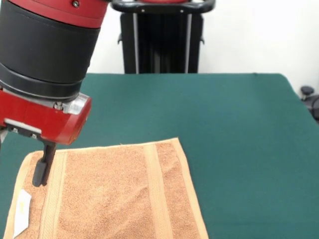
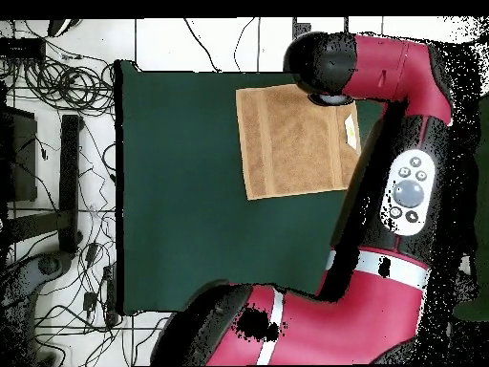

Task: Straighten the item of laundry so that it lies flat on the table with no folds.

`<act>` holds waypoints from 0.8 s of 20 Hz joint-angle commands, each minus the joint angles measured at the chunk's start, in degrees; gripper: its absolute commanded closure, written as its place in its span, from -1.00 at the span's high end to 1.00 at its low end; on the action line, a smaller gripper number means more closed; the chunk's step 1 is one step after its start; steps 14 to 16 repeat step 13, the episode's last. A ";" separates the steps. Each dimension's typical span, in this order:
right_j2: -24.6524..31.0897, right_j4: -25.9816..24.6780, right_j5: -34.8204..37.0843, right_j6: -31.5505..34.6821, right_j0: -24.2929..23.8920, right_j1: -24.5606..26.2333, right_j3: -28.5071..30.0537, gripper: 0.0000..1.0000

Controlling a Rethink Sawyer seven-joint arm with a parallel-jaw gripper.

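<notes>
The peach-orange towel (image 1: 109,194) lies spread at the near left of the green table (image 1: 229,129). Its two woven bands run across it, and a small white tag (image 1: 22,211) sits at its left end. The lower edge is cut off by the picture. My gripper (image 1: 41,172) hangs from the red and black wrist, with its tip well above the towel's far left corner by the band. In the overhead view the towel (image 2: 291,143) lies flat near the table's (image 2: 181,191) top right, and the arm's wrist (image 2: 325,72) hides the gripper.
The black pedestal (image 1: 162,37) stands at the table's far side. The arm's red links (image 2: 401,191) run along the table's right side in the overhead view. Cables and stands (image 2: 57,143) lie on the floor at the left. A dark object (image 1: 310,99) sits beyond the right edge.
</notes>
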 commanded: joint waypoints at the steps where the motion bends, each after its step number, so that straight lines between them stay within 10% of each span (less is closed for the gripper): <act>1: 6.47 3.29 -2.72 -0.15 -0.97 -0.90 18.71 1.00; 16: 8.12 4.84 -6.15 -0.76 -2.04 -2.65 22.73 1.00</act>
